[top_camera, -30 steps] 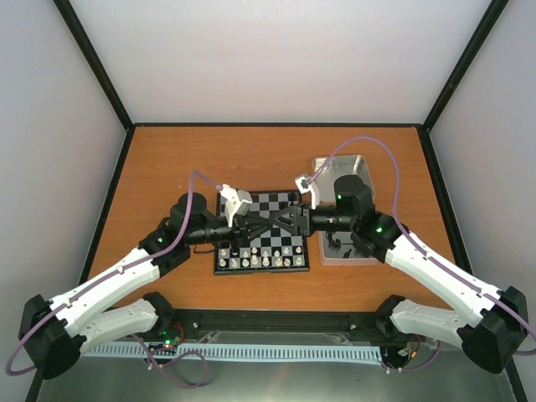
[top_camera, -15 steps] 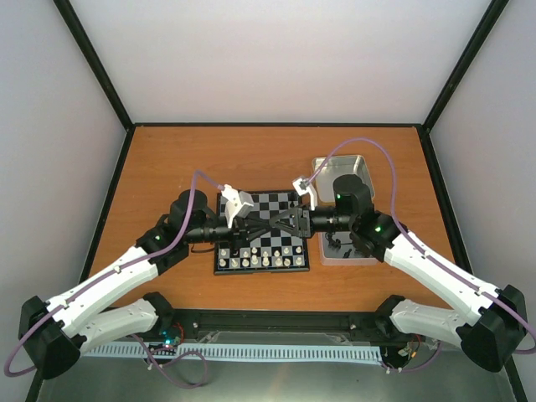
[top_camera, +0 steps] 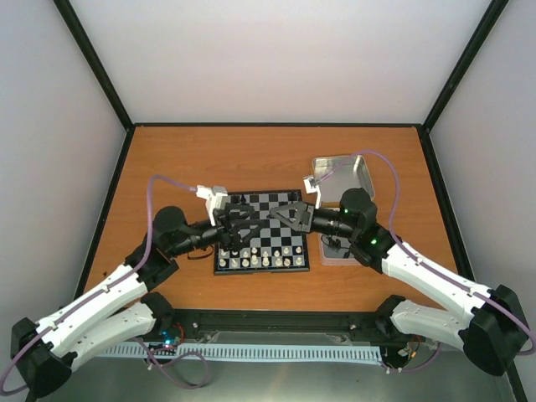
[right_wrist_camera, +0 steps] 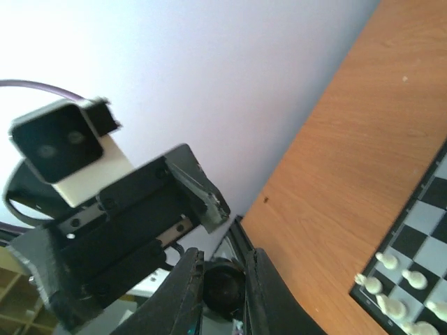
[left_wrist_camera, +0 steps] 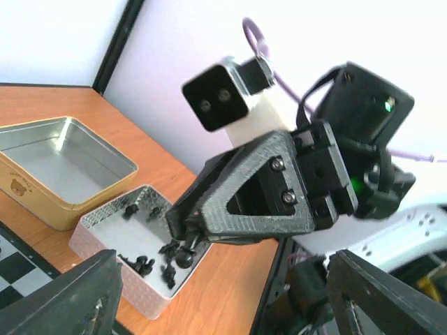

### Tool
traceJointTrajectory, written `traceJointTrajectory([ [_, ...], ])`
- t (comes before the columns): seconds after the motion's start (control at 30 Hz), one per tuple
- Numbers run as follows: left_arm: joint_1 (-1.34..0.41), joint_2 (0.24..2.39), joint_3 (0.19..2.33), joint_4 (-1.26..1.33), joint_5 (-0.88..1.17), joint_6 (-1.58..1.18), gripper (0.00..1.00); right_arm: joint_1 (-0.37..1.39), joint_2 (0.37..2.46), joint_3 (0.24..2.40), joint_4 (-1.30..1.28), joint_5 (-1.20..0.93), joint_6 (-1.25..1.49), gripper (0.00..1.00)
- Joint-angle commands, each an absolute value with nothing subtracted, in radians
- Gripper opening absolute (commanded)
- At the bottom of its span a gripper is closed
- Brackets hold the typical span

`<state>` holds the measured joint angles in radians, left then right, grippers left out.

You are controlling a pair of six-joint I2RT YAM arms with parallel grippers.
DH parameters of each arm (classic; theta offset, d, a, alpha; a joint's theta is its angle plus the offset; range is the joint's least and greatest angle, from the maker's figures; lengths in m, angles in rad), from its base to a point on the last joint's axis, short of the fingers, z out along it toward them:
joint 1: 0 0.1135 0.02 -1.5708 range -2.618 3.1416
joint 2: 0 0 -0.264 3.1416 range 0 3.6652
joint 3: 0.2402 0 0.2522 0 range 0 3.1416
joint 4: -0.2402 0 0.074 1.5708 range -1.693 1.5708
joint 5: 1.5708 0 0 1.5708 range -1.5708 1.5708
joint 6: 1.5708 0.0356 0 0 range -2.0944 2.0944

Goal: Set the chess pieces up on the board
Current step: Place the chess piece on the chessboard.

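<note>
One tiny black chess piece [left_wrist_camera: 186,255] is being pinched between the narrowed fingertips of the right gripper [left_wrist_camera: 183,239], raised above the board [top_camera: 285,201] near its middle. It is being shown as glossy moulded plastic with a round head on a short stem; which figure it is cannot be told. More black chess pieces [left_wrist_camera: 143,262] are being kept loose in a shallow pale pink tin [left_wrist_camera: 105,213] with a diamond-embossed wall, just beside the board's right edge. A second rectangular tin [left_wrist_camera: 42,192], yellowish outside with a small bear print and bare metal inside, is lying beyond the first one, at the board's far right. The board itself is being seen as a small square of black and silvery checks inside a black border, and white pieces [top_camera: 260,261] are being stood in rows along its near edge. The left gripper [top_camera: 244,226] is being held spread wide over the board's left half, facing the right gripper, with nothing between its fingers. Everything is being carried by an orange-brown wood-grain table [top_camera: 167,159], which is being enclosed by pale walls [top_camera: 276,59] set in black frame posts.
</note>
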<state>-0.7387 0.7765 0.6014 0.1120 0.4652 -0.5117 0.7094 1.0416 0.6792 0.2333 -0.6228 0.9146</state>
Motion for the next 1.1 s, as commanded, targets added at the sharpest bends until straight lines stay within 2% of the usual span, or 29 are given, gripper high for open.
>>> traceJointTrajectory([
  [0.0, -0.734, 0.759, 0.549, 0.342, 0.37, -0.882, 0.77, 0.709, 1.034, 0.645, 0.502, -0.595, 1.075, 0.09],
  [0.2, -0.733, 0.835, 0.548, 0.431, 0.46, -1.001, 0.6, 0.71, 1.061, 0.66, 0.518, -0.619, 1.078, 0.1],
  [0.3, -0.732, 0.856, 0.558, 0.46, 0.467, -1.012, 0.48, 0.712, 1.072, 0.659, 0.533, -0.629, 1.083, 0.1],
  [0.57, -0.723, 0.874, 0.552, 0.546, 0.432, -1.053, 0.25, 0.712, 1.076, 0.65, 0.566, -0.641, 1.097, 0.1],
  [0.63, -0.723, 0.885, 0.553, 0.558, 0.442, -1.056, 0.24, 0.712, 1.079, 0.649, 0.569, -0.644, 1.101, 0.1],
  [0.77, -0.724, 0.905, 0.558, 0.556, 0.46, -1.057, 0.32, 0.712, 1.086, 0.647, 0.586, -0.646, 1.109, 0.1],
  [0.87, -0.724, 0.91, 0.557, 0.559, 0.467, -1.055, 0.33, 0.712, 1.093, 0.643, 0.602, -0.647, 1.116, 0.1],
  [1.0, -0.724, 0.908, 0.555, 0.567, 0.473, -1.052, 0.2, 0.712, 1.102, 0.641, 0.609, -0.647, 1.122, 0.1],
  [1.07, -0.723, 0.904, 0.557, 0.564, 0.467, -1.044, 0.1, 0.712, 1.105, 0.639, 0.609, -0.646, 1.123, 0.1],
])
